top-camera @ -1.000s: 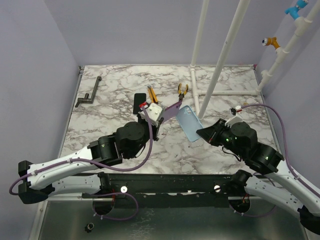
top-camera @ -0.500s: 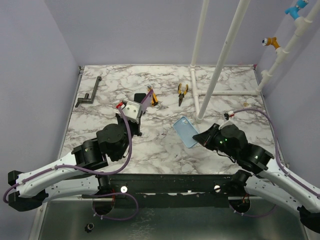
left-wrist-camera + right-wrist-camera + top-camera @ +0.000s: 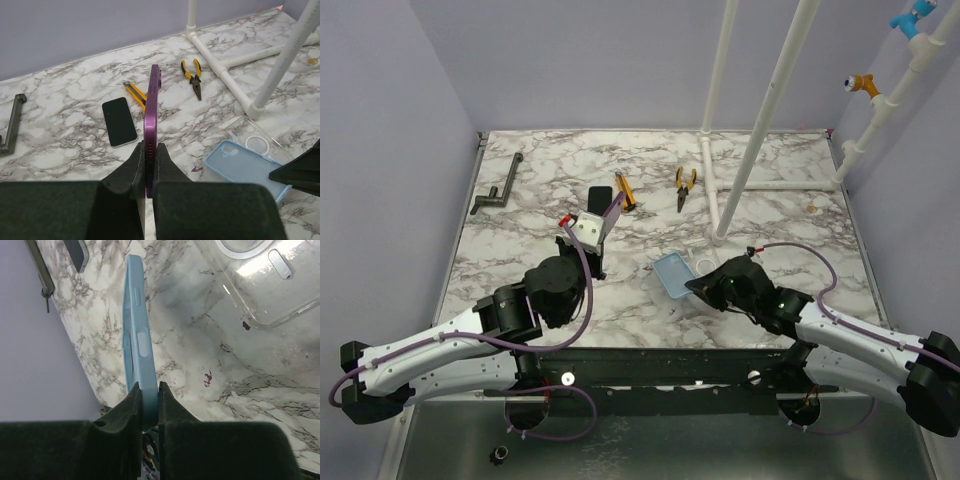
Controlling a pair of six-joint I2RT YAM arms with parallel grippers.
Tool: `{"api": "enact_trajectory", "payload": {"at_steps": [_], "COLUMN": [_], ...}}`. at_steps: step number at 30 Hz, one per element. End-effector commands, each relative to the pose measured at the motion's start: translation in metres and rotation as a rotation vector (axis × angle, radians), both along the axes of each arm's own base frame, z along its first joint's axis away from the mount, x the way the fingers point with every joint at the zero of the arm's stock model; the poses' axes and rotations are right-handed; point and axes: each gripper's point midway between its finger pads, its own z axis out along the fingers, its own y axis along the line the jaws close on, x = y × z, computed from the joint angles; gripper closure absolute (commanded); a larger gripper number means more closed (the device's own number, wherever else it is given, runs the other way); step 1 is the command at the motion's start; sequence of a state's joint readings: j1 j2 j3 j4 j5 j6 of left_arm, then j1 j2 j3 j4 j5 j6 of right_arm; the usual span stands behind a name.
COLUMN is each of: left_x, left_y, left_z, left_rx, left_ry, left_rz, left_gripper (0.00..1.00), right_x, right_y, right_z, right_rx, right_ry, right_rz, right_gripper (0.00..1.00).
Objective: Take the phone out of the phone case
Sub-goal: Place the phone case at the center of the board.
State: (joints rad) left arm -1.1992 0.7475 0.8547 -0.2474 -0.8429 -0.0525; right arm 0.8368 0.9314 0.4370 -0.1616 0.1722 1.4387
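The purple phone (image 3: 151, 110) stands edge-on above the table, out of its case, and my left gripper (image 3: 149, 150) is shut on its lower end. The top view has this phone (image 3: 613, 212) left of centre, with my left gripper (image 3: 604, 223) at its base. The light blue phone case (image 3: 675, 274) hangs low over the table's front middle, its hollow side up and empty. My right gripper (image 3: 698, 287) is shut on its near edge. Seen from the right wrist, the case (image 3: 136, 330) runs edge-on away from my right gripper (image 3: 148, 390).
A black phone (image 3: 119, 121) lies flat behind the purple one, beside an orange-handled tool (image 3: 136, 94) and yellow pliers (image 3: 192, 77). A clear case (image 3: 260, 280) lies right of the blue case. A white pipe frame (image 3: 760, 120) stands at the back right, a dark metal handle (image 3: 498, 190) back left.
The phone and blue case, touching a second ago, are now apart. My left arm carried the phone left; my right arm brought the case down and toward the front left.
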Motion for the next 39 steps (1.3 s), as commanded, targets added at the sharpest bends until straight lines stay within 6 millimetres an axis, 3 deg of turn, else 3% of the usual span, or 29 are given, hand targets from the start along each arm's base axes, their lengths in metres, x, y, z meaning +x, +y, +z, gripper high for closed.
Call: {"api": "enact_trajectory", "payload": {"at_steps": [1, 10, 12, 14, 16, 23, 31, 35, 39], "left_x": [0.003, 0.006, 0.006, 0.007, 0.007, 0.007, 0.006, 0.007, 0.006], "left_y": [0.005, -0.002, -0.003, -0.005, -0.006, -0.008, -0.012, -0.011, -0.005], "left_z": [0.002, -0.007, -0.009, -0.01, -0.011, -0.012, -0.014, -0.013, -0.01], "left_rx": [-0.079, -0.061, -0.058, -0.059, -0.06, -0.068, -0.078, -0.083, -0.093], "left_ry": [-0.008, -0.001, -0.001, -0.001, -0.001, 0.001, 0.01, 0.009, 0.001], "left_rz": [0.056, 0.055, 0.057, 0.054, 0.05, 0.044, 0.034, 0.042, 0.057], "left_gripper": [1.0, 1.0, 1.0, 1.0, 1.0, 1.0, 1.0, 1.0, 1.0], "right_x": [0.009, 0.007, 0.006, 0.008, 0.008, -0.002, -0.013, -0.014, -0.008], "right_y": [0.005, 0.0, 0.0, -0.001, -0.005, -0.015, -0.01, 0.013, 0.027], "right_z": [-0.012, -0.042, -0.039, -0.031, -0.024, -0.004, 0.014, 0.01, -0.009], "right_rx": [0.075, 0.028, 0.023, 0.014, -0.005, -0.061, -0.226, -0.248, -0.383], "right_ry": [0.052, 0.165, 0.162, 0.131, 0.114, 0.077, 0.018, -0.068, -0.09], "right_rz": [-0.101, -0.172, -0.164, -0.148, -0.143, -0.084, 0.153, 0.353, 0.494], "right_gripper": [1.0, 1.0, 0.88, 0.65, 0.5, 0.23, 0.19, 0.26, 0.27]}}
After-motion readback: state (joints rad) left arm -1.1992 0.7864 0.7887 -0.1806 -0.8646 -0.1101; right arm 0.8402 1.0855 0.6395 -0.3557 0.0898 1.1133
